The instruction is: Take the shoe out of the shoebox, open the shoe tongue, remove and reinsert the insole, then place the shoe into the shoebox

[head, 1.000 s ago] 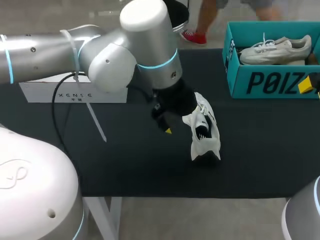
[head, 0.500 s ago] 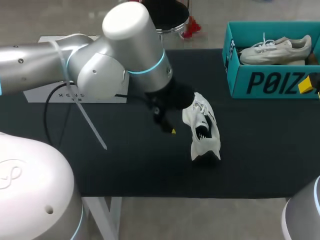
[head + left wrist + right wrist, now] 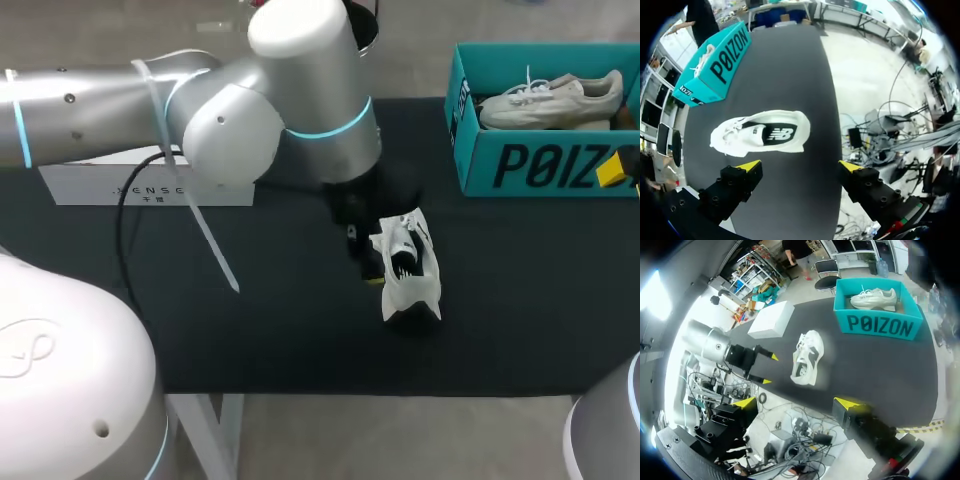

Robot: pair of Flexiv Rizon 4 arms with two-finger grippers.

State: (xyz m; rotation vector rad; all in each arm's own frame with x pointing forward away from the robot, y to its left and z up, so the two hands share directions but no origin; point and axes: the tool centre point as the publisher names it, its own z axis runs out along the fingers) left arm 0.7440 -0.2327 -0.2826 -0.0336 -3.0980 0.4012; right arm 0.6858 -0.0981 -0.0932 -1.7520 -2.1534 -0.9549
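Two arms work at the black table (image 3: 250,330), and the left arm (image 3: 250,110) reaches in from the left past the middle, its thick wrist bent down over the white shoe (image 3: 405,268). The left gripper (image 3: 800,165) points down at the table with its fingers spread wide and nothing between them. The shoe stands on its sole just ahead of the yellow tips. From above, the wrist hides most of this gripper, and only a speck of yellow shows just left of the shoe, so contact cannot be judged there. The shoe is near the middle of the table, well apart from the teal shoebox (image 3: 520,160) at the far right, where a second shoe (image 3: 550,100) lies inside. A flat white box (image 3: 150,185) sits at the far left, partly covered by the arm. The right gripper (image 3: 796,402) hangs off to the right, also wide open and empty. From above it is cut off at the right edge in front of the shoebox.
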